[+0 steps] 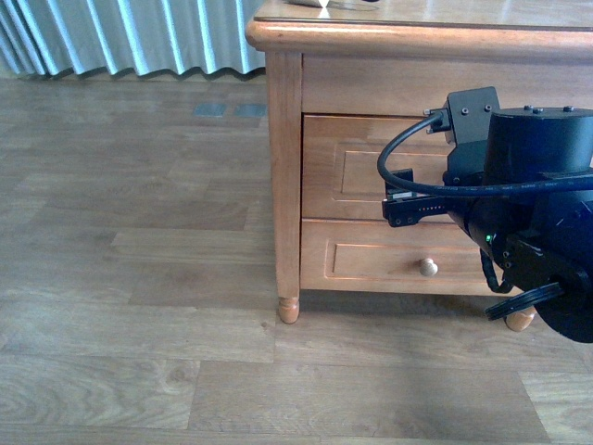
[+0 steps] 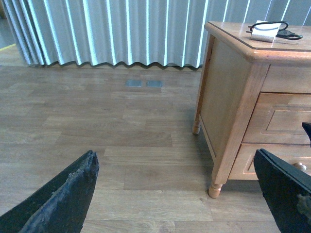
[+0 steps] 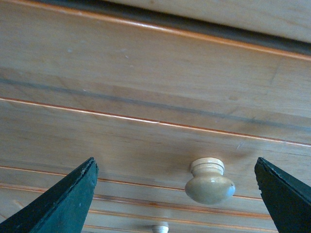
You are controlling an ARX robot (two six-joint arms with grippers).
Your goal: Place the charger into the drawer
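The drawer (image 3: 146,136) is honey-toned wood under a smooth satin varnish, and its knob (image 3: 210,182) is pale, smooth and faintly shiny. The cabinet (image 1: 283,185) is the same varnished wood, with a glossy, reflective top surface (image 2: 291,46). The charger (image 2: 265,34) looks like white plastic, its cable (image 2: 277,23) black and rubbery. The floor (image 1: 139,278) is matt, grained wood planking. The curtain (image 2: 121,29) is pleated pale cloth. The jaws of the left gripper (image 2: 175,153) and right gripper (image 3: 175,160) are dark, matt and rough-faced.

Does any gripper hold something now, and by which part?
Nothing is held. The right gripper is open, clear of the drawer knob; the left gripper is open too.
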